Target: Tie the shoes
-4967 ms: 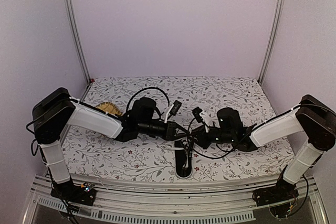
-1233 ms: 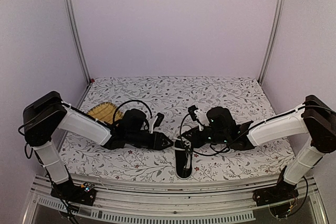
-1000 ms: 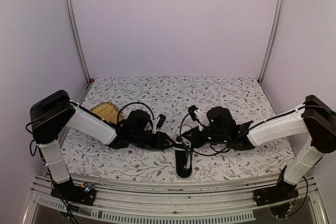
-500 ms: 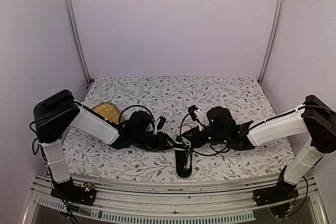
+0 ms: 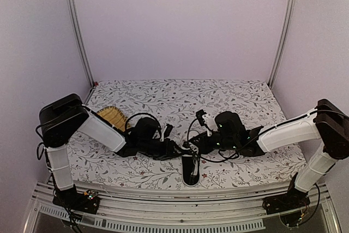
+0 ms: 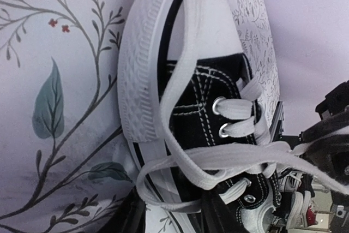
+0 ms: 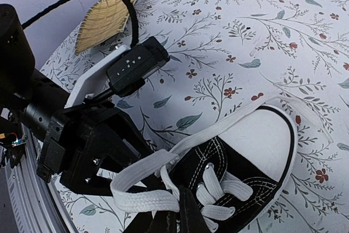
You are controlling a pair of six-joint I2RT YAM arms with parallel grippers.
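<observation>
Black canvas with a white rubber toe cap marks the small low-top sneaker [image 5: 190,169], which is found at the near middle of the floral-printed tablecloth [image 5: 234,97], between the two grippers. The right gripper [image 7: 173,215] is seen clenched, and a flat white lace [image 6: 229,154] appears to be pinched in it and drawn across the eyelets. The left gripper [image 5: 178,149] is held close against the shoe's side; its jaws are parted and closing, not yet closed on a strand. The step in hand is judged to be the first crossing of the laces. Tension should be held by the right gripper while the slack strand over the toe cap is taken near its middle, so that the shoe is not dragged. A yellow woven mat [image 5: 112,116] lies well apart.
</observation>
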